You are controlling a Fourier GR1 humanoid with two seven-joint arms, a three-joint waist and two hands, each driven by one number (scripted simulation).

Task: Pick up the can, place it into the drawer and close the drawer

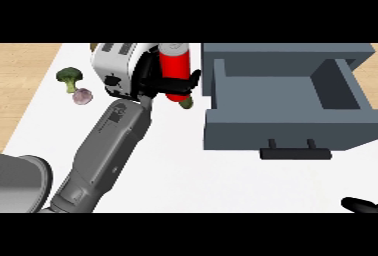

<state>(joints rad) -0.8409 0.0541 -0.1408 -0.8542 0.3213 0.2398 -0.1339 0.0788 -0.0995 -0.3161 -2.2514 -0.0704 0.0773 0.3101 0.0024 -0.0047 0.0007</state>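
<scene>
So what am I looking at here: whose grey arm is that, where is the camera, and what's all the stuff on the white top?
The picture is taken from the robot's own head, looking steeply down at a white counter. The grey arm coming in from the bottom is the robot's left forearm. It ends in a black left hand, whose fingers are curled round a red can. Right beside the can stands a white toaster. Further left lie a broccoli floret and a small purplish vegetable. On the right is a grey drawer, pulled open, with a dark handle on its front. Only a bit of the right hand shows, in the lower right corner.
</scene>
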